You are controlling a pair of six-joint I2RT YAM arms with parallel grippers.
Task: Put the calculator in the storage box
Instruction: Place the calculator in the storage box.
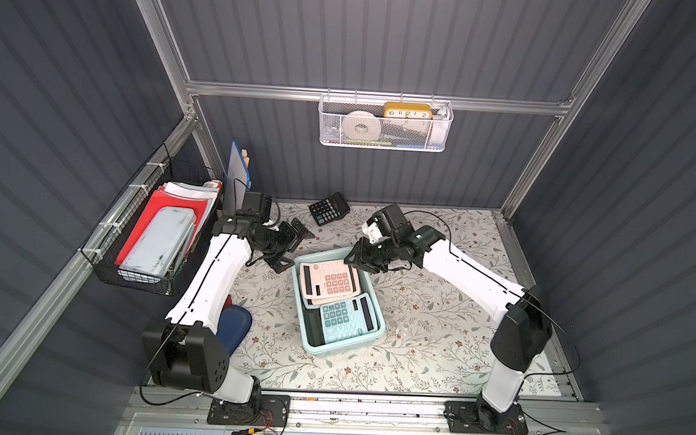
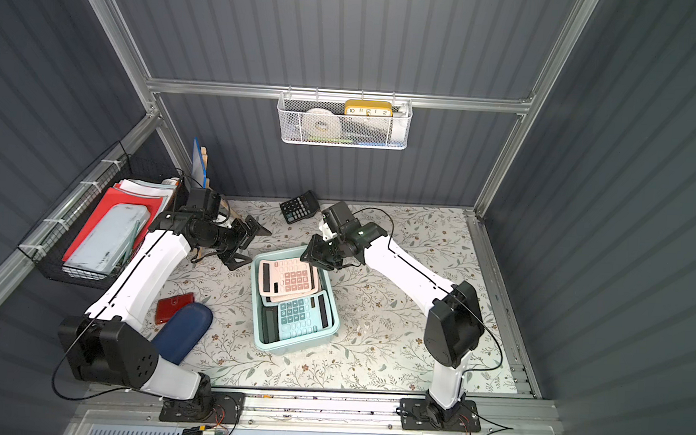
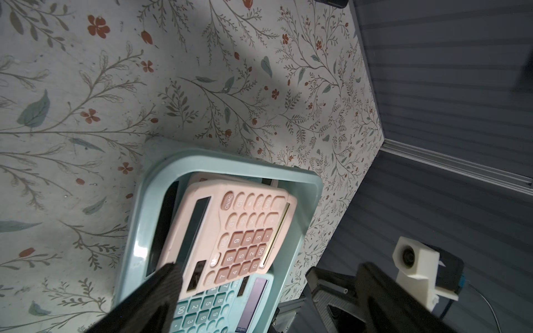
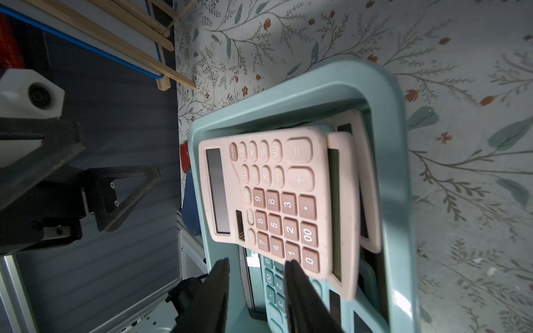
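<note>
Logged pink calculator [image 1: 328, 281] lying in storage box [image 1: 326, 349] just under right claw [image 1: 351, 262], jaws parted, empty; left claw [image 1: 294, 246] wide open beside box; black calculator [image 1: 329, 208] beyond both unboxed.

In both top views, the storage box [image 1: 344, 344] is set mid-frame on the table [image 1: 435, 315], a calculator [image 1: 328, 281] is laid in it over other calculators [image 1: 342, 321], and a further calculator [image 1: 329, 208] is left above the box in frame.

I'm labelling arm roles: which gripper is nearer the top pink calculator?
Right. The right gripper hovers over an edge of the pink calculator in the storage box; the left gripper is outside the box, apart from it.
</note>
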